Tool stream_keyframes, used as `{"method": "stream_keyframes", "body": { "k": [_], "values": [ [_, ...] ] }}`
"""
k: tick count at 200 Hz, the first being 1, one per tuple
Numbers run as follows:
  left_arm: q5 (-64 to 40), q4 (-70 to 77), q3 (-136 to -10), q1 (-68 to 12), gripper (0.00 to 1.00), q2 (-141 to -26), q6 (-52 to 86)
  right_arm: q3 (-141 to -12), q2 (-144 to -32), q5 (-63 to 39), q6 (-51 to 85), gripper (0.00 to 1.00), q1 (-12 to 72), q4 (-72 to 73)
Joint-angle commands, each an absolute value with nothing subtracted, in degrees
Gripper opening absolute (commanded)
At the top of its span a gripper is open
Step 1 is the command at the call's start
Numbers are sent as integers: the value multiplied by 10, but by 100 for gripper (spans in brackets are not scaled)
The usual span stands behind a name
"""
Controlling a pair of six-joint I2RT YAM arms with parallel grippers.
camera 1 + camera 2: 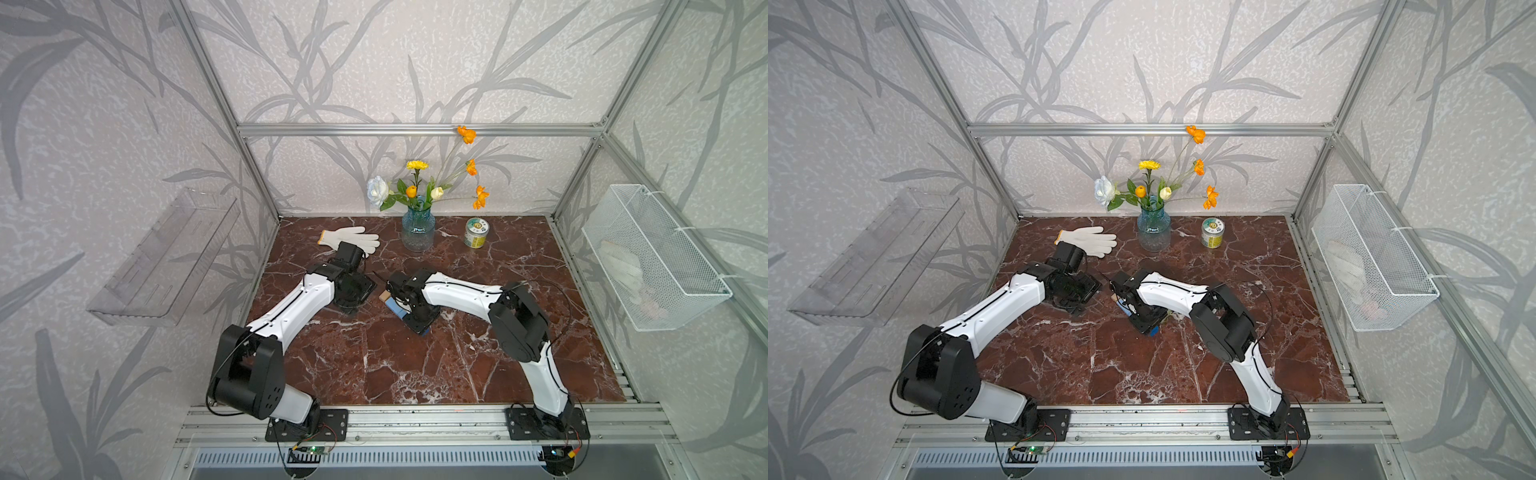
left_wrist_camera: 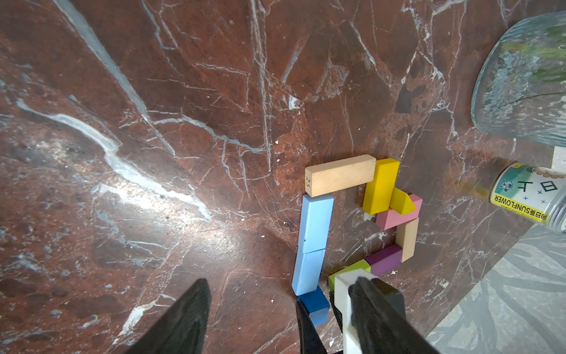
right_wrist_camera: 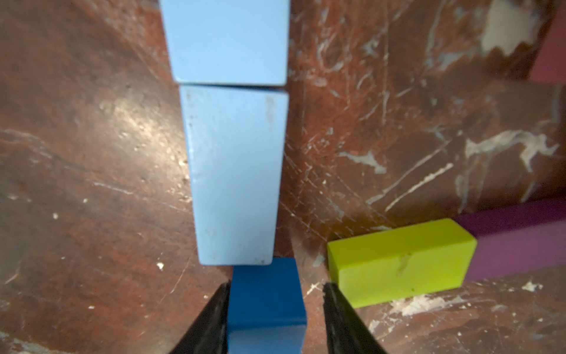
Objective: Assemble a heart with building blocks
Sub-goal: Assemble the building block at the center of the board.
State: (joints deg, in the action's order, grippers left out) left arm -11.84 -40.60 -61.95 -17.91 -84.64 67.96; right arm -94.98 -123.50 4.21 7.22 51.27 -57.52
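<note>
Dark blue painted wood sits between the jaws of the right gripper [image 3: 276,284]: a small dark blue block [image 3: 266,303], flat on the red-brown marble tabletop [image 2: 153,122]. The jaws stand apart, one finger against the block's side and the other clear of it with bare table between. The block is therefore released, not clamped.

Just beyond the fingertips, the block's far edge meets the end of a light blue wooden brick [image 3: 235,177]. That brick runs straight away from the gripper, end to end with a second light blue brick [image 3: 226,39]. Beside the clear finger lies a lime green brick [image 3: 398,263], near the dark blue block but apart from it, and butted against a purple brick [image 3: 517,239].

The left gripper [image 2: 281,280] hangs close by, jaws wide and empty. Ahead of its fingers the heart [image 2: 317,223] shows as an almost closed hollow outline. It is made up of a tan wooden brick [image 2: 340,176], a yellow brick [image 2: 381,187], a small yellow wedge [image 2: 401,202], a pink brick [image 2: 395,214] and a second tan brick [image 2: 407,239], then the purple and lime ones.

The step in hand looks like seating the tip piece, with the task close to done. The next move probably calls for closing the gap to the lime brick, or for lifting straight up. Either way, the touching finger must not drag the block or shove the light blue run.
</note>
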Motion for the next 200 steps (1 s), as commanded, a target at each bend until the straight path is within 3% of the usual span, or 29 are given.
{"method": "stream_keyframes", "body": {
  "k": [1,131,148,157,174,200],
  "values": [
    [-118,-407,-615,-176,74,-852,678,-958,-1215,55,74,51,511,-594],
    [-122,-400,-626,-176,74,-860,681,-956,-1165,33,88,48,514,-597],
    [-123,-400,-626,-176,74,-862,681,-946,-1150,33,95,39,516,-600],
    [-123,-400,-627,-176,74,-862,681,-937,-1139,33,100,26,517,-599],
    [-122,-399,-627,-176,74,-862,681,-916,-1119,35,112,12,522,-596],
    [-124,-396,-627,-176,74,-865,681,-885,-1100,22,128,5,528,-592]
  ]
}}
